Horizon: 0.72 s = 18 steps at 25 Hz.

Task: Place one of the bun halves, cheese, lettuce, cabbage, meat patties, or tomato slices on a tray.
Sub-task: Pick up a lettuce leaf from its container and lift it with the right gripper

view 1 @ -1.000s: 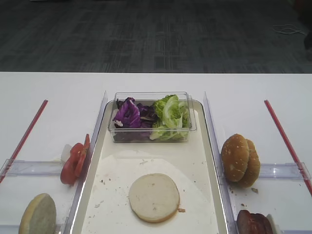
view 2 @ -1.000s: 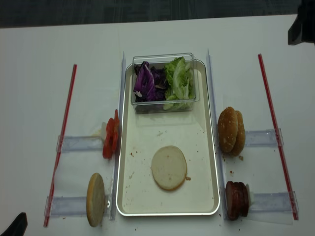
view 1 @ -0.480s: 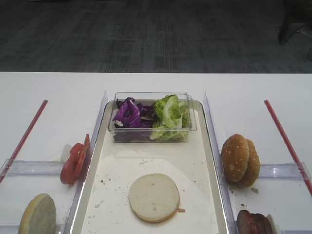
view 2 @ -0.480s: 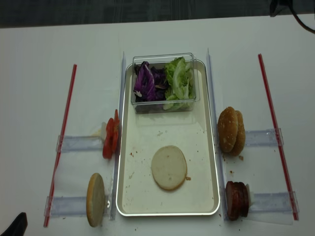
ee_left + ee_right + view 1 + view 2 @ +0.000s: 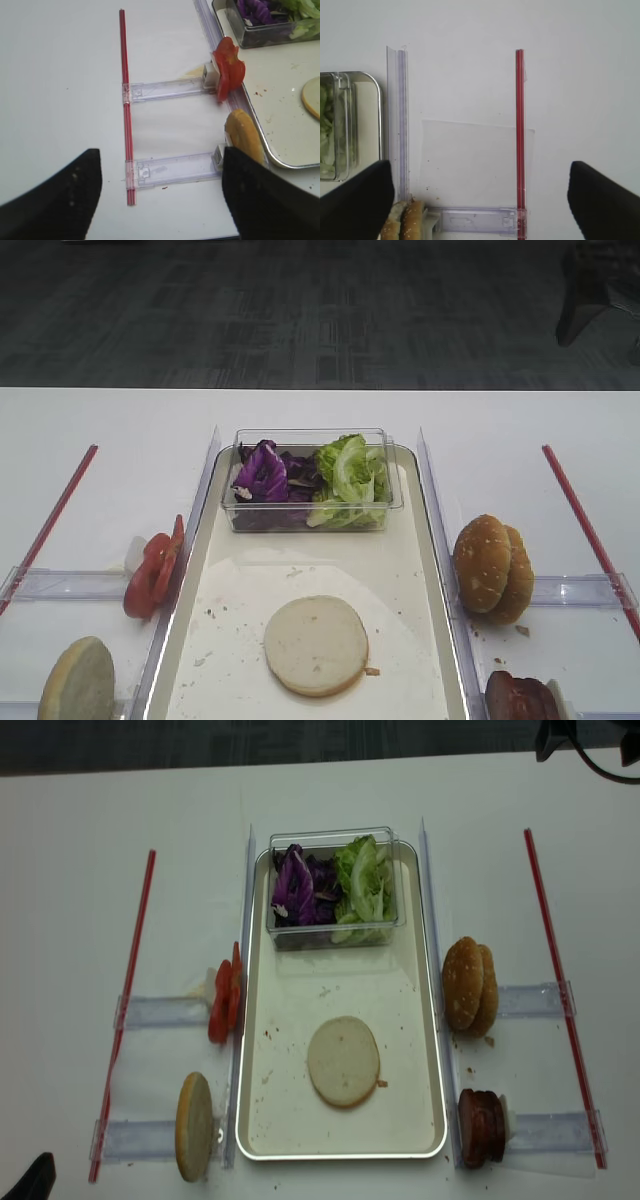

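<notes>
**Trainee:** What am I going for, and with which arm?

**Lead:** One flat bun half already lies cut face up on the tray. Your right gripper has its claw spread wide, nothing between the fingers, and it hangs high above the white table, well apart from any food. My guess is you take something from the right side: the sesame bun halves standing on edge in their clear holder, or the meat patties nearer you. Come down with the fingers either side of the outermost piece, squeeze lightly, then set it flat on the bun.

**Trainee:** And the left?

**Lead:** The left gripper is spread too and holds nothing. Its wrist view shows you the tomato slices and a bun half on edge, close up. Only the overhead views give you the tub with cabbage and lettuce whole.
</notes>
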{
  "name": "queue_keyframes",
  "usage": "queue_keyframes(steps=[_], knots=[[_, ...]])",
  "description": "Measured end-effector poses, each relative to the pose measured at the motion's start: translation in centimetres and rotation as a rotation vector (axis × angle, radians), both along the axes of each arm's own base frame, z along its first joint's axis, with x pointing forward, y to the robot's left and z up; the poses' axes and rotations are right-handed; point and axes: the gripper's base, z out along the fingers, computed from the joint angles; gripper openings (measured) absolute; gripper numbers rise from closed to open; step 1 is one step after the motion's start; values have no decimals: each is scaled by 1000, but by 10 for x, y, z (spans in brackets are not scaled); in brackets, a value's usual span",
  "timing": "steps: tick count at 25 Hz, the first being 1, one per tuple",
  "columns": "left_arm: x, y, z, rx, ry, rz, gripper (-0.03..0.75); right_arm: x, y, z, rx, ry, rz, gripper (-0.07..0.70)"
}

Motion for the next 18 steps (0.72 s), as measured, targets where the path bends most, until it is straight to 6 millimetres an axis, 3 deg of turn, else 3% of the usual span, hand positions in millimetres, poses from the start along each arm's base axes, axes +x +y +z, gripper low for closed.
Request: queue_keyframes(steps=[12, 15, 18], knots=[[0, 0, 0, 0, 0, 0, 504, 6, 6, -15, 27, 63, -4, 692], [0, 0, 0, 0, 0, 0, 504, 6, 24, -16, 16, 61, 21, 692], [0, 0, 0, 0, 0, 0, 504, 7, 54, -18, -8, 40, 70, 687]])
